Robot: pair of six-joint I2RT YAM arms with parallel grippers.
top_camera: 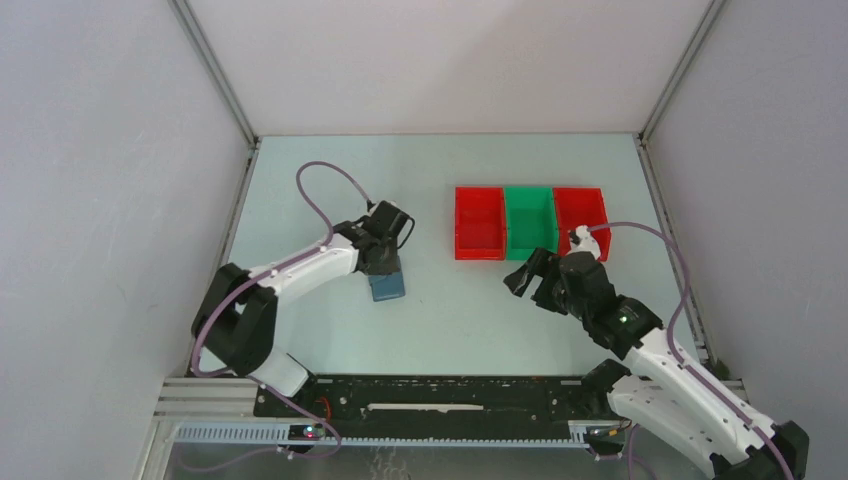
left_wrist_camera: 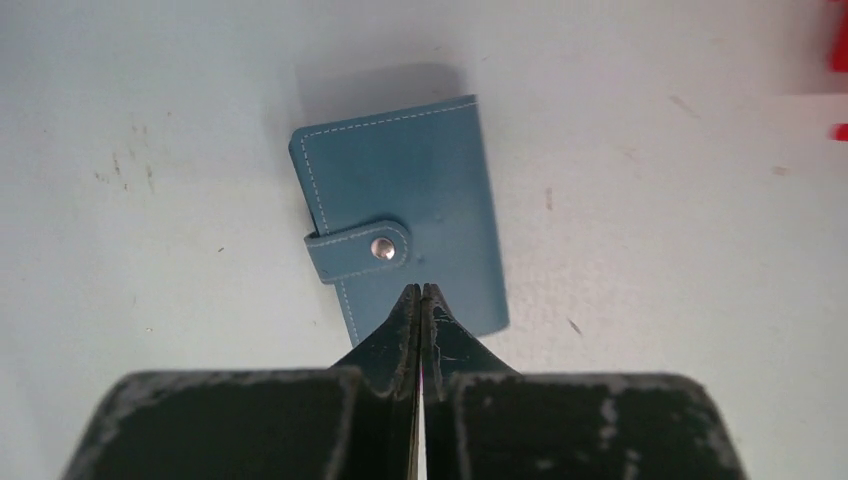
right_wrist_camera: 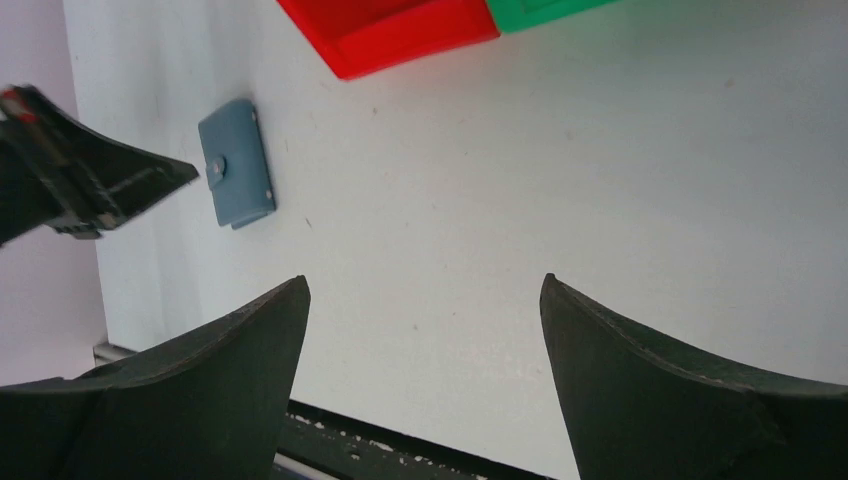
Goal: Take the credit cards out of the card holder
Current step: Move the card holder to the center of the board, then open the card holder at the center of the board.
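On the table (top_camera: pixel 440 330), seen from the top camera, the card holder (top_camera: pixel 387 286) lies flat at about 8 o'clock from the middle, well apart from the row of bins at 2 o'clock: a red bin (top_camera: pixel 478 222), a green bin (top_camera: pixel 530 220) and a second red bin (top_camera: pixel 580 212), touching side by side

The card holder is folded closed; in the left wrist view its strap (left_wrist_camera: pixel 345 252) comes over from the 9 o'clock edge and ends at a metal snap (left_wrist_camera: pixel 382 248) near the middle

The left gripper (left_wrist_camera: pixel 420 290) has its fingers pressed together, gripping nothing, with the tips over the holder's 6 o'clock edge; whether they touch the cover I cannot tell

The right gripper (top_camera: pixel 530 275) stands at 6 o'clock from the green bin, near it, jaws spread wide and empty over bare table, pointing toward 9 o'clock
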